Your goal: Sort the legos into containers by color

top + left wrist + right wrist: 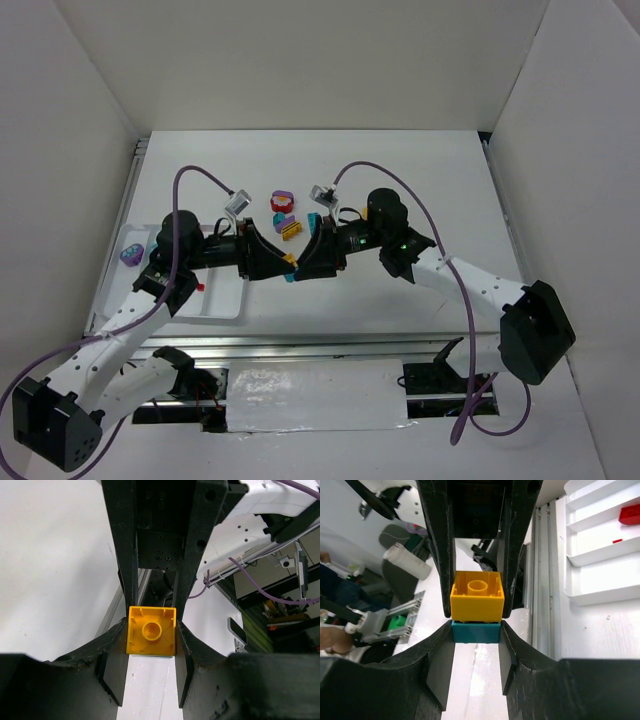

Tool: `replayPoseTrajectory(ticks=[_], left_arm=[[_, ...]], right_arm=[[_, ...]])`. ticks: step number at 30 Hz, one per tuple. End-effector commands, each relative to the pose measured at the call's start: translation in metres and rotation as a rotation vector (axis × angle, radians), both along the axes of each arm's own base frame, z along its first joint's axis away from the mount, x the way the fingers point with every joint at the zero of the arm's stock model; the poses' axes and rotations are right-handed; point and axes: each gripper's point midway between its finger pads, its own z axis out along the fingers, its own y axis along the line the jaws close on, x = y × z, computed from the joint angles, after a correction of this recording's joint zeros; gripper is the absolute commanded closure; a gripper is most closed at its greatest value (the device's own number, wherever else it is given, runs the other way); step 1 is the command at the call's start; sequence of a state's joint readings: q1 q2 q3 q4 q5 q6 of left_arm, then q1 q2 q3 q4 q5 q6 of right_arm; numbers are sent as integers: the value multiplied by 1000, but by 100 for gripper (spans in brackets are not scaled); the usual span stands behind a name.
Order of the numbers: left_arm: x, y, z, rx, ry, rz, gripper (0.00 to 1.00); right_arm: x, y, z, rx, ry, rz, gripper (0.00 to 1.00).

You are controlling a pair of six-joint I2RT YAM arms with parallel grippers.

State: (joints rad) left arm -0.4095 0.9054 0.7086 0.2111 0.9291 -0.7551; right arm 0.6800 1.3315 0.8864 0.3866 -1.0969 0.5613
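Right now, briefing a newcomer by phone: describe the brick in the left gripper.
At the centre of the table, the left gripper and the right gripper meet tip to tip. The left is shut on a yellow brick, stacked with the teal brick the right holds. The other yellow brick lies loose behind.
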Motion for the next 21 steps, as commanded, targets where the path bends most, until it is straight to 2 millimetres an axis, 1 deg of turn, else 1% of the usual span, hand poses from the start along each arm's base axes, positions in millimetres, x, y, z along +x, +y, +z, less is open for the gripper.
replayPoseTrajectory(ticks=[1,2,3,4,6,7,9,10,12,13,14,15,16,17,18,19,20,21], left_arm=[[21,5,37,-21,-114,131,100],[32,8,35,-7,-101,179,100],[36,10,38,-4,-97,195,100],[40,13,36,1,-79,210,100],[54,21,34,2,-42,256,100],[60,25,28,16,-6,285,100],[82,41,17,38,50,382,100],[91,51,-6,94,152,450,100],[115,82,-40,219,271,663,100],[129,122,-88,392,402,913,100],[133,142,-105,453,457,1028,100],[133,157,-127,515,508,1098,100],[135,180,-142,576,529,1216,100],[137,188,-160,604,579,1251,100],[133,191,-175,625,612,1253,100],[133,189,-186,637,638,1240,100],[134,188,-192,632,643,1237,100],[133,187,-198,634,654,1234,94]], right_arm=[[8,2,-25,-61,-51,-32,100],[10,2,-33,-78,-47,-39,100],[11,1,-41,-100,-35,-51,100],[12,2,-47,-110,-31,-58,100],[16,1,-59,-131,-12,-79,100],[16,1,-63,-139,-6,-80,100],[19,0,-70,-154,10,-97,100],[24,0,-73,-165,10,-126,100],[32,-1,-78,-203,28,-184,100],[43,-2,-83,-231,32,-251,100],[47,-3,-84,-249,42,-282,100],[50,-4,-87,-273,71,-313,100],[54,-5,-89,-287,84,-339,100],[57,-6,-89,-294,85,-368,100],[57,-8,-90,-301,98,-380,100],[56,-8,-91,-304,100,-386,100],[57,-10,-92,-310,101,-399,100],[57,-11,-90,-308,95,-399,100]])
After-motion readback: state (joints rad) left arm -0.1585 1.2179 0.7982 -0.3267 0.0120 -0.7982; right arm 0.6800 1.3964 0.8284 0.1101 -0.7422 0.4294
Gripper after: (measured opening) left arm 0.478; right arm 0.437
